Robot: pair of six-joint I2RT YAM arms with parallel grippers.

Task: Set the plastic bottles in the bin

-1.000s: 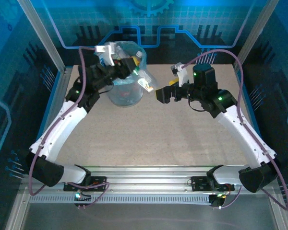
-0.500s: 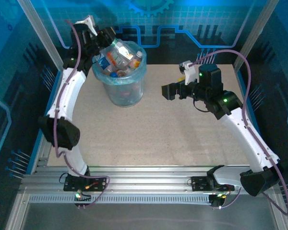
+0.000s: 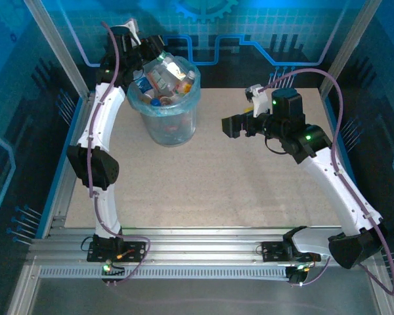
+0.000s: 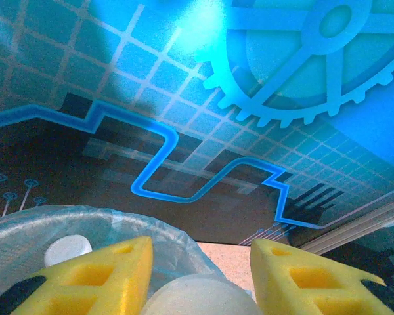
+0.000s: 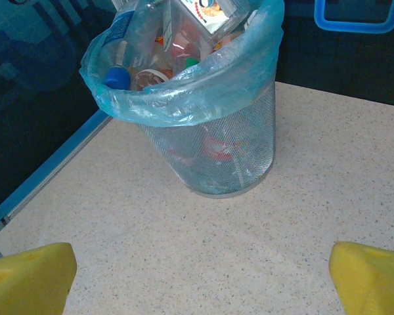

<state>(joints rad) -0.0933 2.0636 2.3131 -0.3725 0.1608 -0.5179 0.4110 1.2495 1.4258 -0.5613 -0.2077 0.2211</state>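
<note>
Left gripper (image 3: pixel 155 57) sits over the far-left rim of the bin (image 3: pixel 177 128), fingers (image 4: pixel 92 275) part-closed with the pale rounded end of a bottle (image 4: pixel 200 298) filling the gap, so it reads as gripped. Its long axis looks to run from the jaws inward across the bin mouth, over the other bottles (image 3: pixel 159 85) heaped to the brim. The drop is straight down, probably just a release, though it could roll off the heap. Right gripper (image 3: pixel 231 126) is wide open, empty, well apart to the bin's right.
</note>
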